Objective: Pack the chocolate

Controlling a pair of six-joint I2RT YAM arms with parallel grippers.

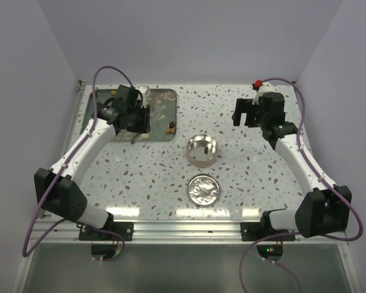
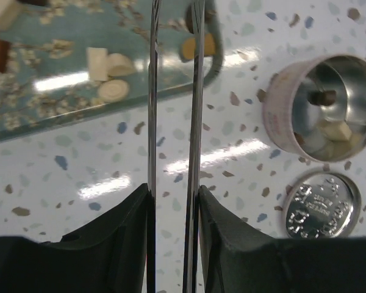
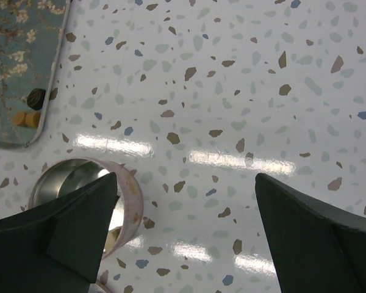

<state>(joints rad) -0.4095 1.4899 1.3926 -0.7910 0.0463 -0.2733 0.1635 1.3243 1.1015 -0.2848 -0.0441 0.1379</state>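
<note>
Nearby: tin point(image 1: 201, 161) right of tray point(image 1: 161, 101), lid point(image 1: 204, 188) beside tin, chocolate point(image 2: 107, 64) on tray.

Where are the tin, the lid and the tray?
tin point(image 1: 202, 162): top view, its near wall.
lid point(image 1: 204, 188): top view, its middle.
tray point(image 1: 163, 102): top view, bare right part.

Tin point(image 3: 133, 201) half hidden behind right hand point(image 3: 186, 183) — tray point(image 3: 12, 73) cut off at left edge.

We see pale chocolate lumps point(image 2: 107, 64) on the tray point(image 2: 24, 113), upper left. At right, the tin point(image 2: 277, 116) holds a few more.
</note>
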